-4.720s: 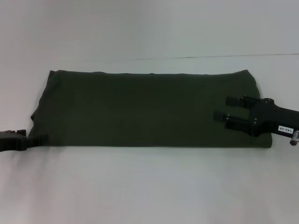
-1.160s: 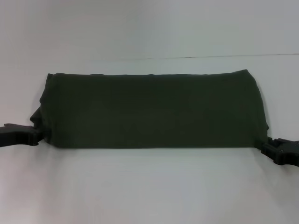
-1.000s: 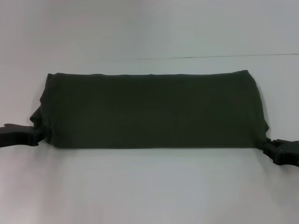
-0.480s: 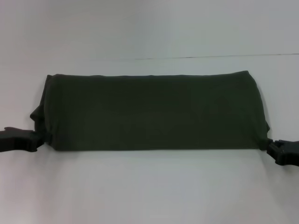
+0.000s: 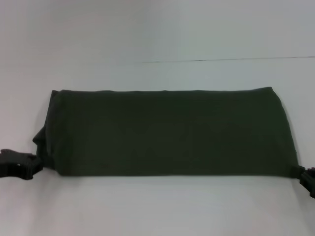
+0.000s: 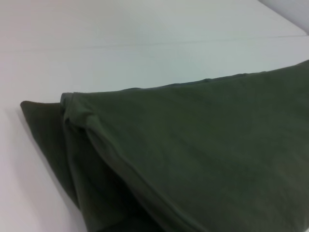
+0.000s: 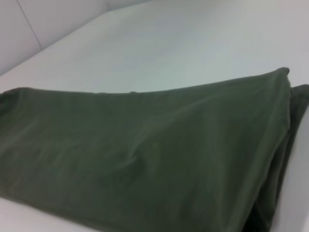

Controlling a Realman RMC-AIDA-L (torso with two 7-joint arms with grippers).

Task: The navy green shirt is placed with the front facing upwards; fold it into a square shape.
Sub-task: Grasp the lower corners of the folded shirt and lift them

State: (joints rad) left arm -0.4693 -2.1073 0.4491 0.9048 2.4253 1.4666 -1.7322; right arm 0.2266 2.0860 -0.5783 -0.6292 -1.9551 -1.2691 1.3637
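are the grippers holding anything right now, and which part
Apparently the navy green shirt, by its two near corners: left gripper at the near-left corner, right gripper at the near-right. The actual clamp isn't visible.

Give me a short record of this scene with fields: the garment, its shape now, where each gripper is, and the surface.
garment: navy green shirt, plain side up, no print visible
shape: folded into a long band lying across the table, not yet a square
left gripper: at the shirt's near left corner, touching the cloth
right gripper: at the shirt's near right corner, mostly out of view
layers: folded edges visible at the left end
surface: white table
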